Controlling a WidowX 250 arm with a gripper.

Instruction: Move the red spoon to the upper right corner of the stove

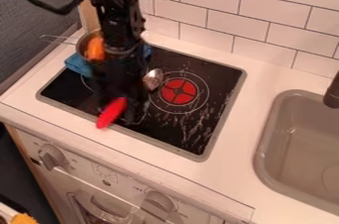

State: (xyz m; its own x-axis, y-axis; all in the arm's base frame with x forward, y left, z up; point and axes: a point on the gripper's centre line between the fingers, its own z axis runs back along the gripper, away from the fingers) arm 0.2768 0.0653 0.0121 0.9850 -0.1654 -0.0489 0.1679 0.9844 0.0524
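Camera view, from the left: at the bottom corner sits an orange thing (25, 219), and near it, on the pale front below the table (245, 119), is a knob (51, 157). A pot (82, 48) with a thin handle pointing left holds something orange (95, 49); a blue cloth (77, 64) lies just below it, at the upper left of the black stove (222, 77). The arm (116, 15) comes down from the upper left, and its gripper (124, 100) hangs over the spoon (112, 112). Whether the gripper is parted or closed on it, I cannot tell. The spoon's red handle points down to the front rim of the stove, while its metal bowl is up to the right, just beside the burner (179, 91), which is red with a dark cross. Pale streaks mark the glass. Farther right are the grey sink (298, 139) and a dark faucet (333, 91).
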